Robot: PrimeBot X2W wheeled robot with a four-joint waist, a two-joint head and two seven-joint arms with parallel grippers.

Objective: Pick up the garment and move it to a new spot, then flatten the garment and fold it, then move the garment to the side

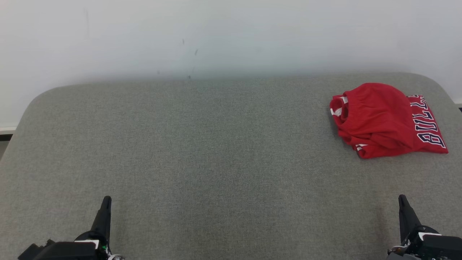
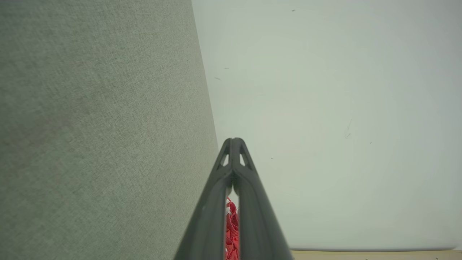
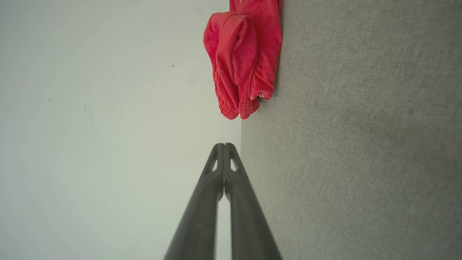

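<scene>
Red folded jersey-type garment [image 1: 386, 121] with white and navy trim and navy block lettering, lying on a grey woven-fabric table surface [image 1: 216, 155] against a pale blank wall [image 1: 216, 36]; the garment sits well ahead of the right gripper [image 1: 401, 198], almost straight beyond its fingertips, and far off to the right of, and ahead of, the left gripper [image 1: 107, 199]; neither gripper touches it.

From the head camera the bundle looks longer from side to side than from front to back; its long axis slants a little, with the right end lying nearer the robot; the lettered edge forms that right end, its letters running from the far side towards the near side; a rounded, trimmed opening faces left, towards the middle of the table; the top layer is rumpled and humped, not flat.

Left gripper [image 2: 234, 141]: both long dark fingers pressed together at the tips and pinching nothing; a sliver of the red garment [image 2: 231, 231] shows in the distance through the narrow slot lower down between them.

Right gripper [image 3: 223, 145]: fingers likewise pressed together at the tips and empty; the garment [image 3: 242, 61] lies beyond the tips and clearly apart from them, resting on the grey surface [image 3: 361, 144].
</scene>
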